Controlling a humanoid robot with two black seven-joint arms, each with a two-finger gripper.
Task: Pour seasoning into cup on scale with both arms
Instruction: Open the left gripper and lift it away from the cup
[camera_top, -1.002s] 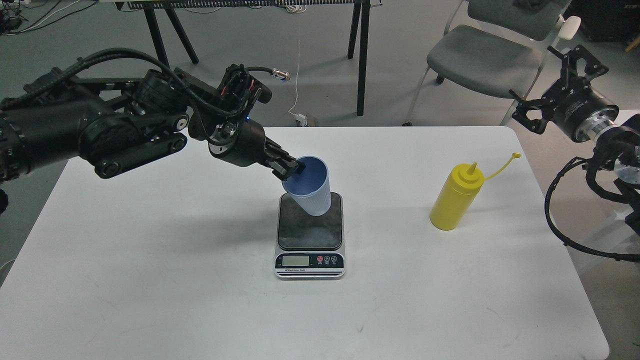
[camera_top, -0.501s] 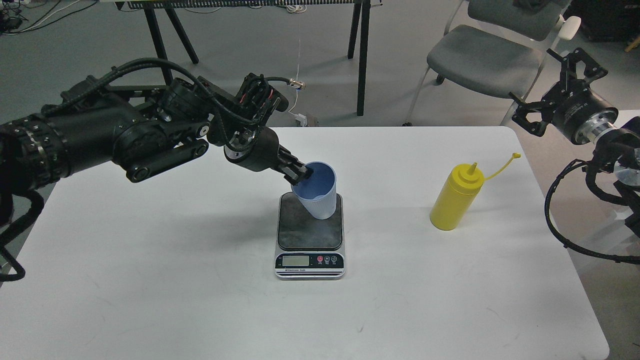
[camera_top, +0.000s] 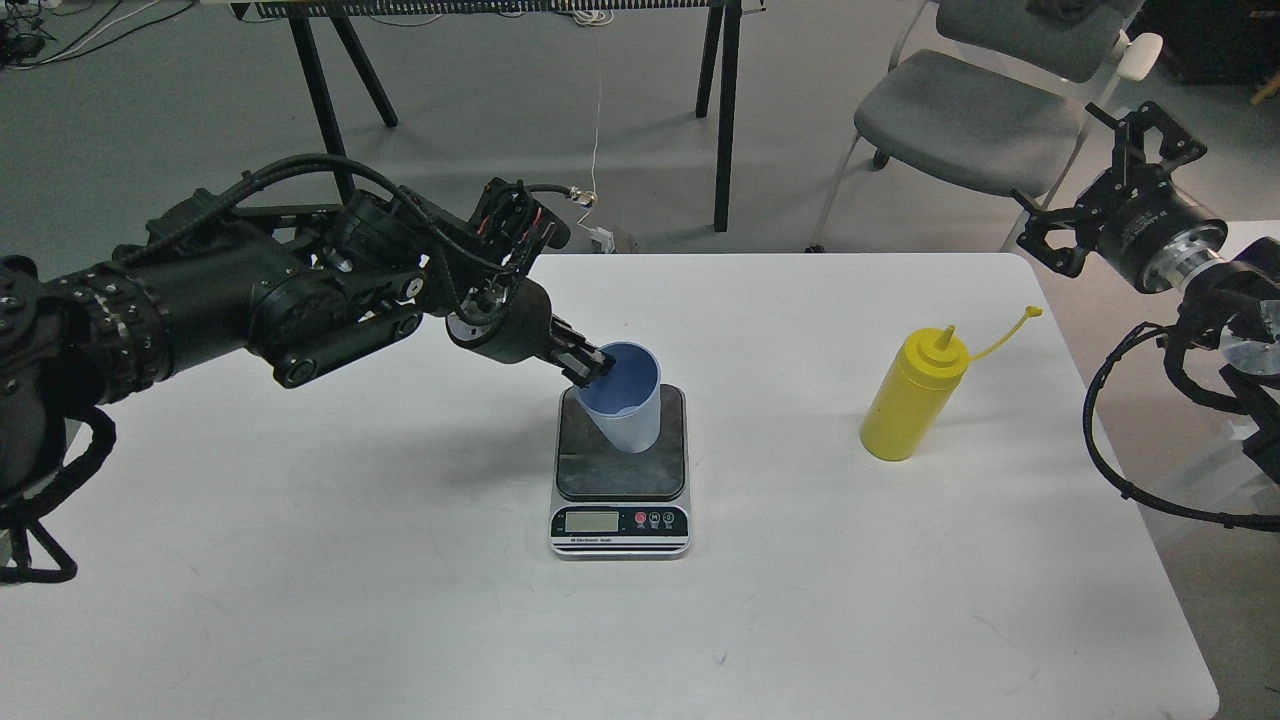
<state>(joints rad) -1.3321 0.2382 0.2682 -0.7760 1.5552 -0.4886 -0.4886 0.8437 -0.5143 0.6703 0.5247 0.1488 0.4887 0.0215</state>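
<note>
Tilted blue cup (camera_top: 625, 400) over scale (camera_top: 620, 470); yellow seasoning (camera_top: 908, 397) upright.

Bright even overhead light, soft shadows on the white table (camera_top: 300, 560), sharp focus, no glare

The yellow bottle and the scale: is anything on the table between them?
Nothing. In the head view, only bare white table lies between the scale and the yellow bottle.

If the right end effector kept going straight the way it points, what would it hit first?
Probably nothing on the table: the right end effector points up-left, away from the yellow plastic squeeze bottle, toward the grey chair; depth unclear.
</note>
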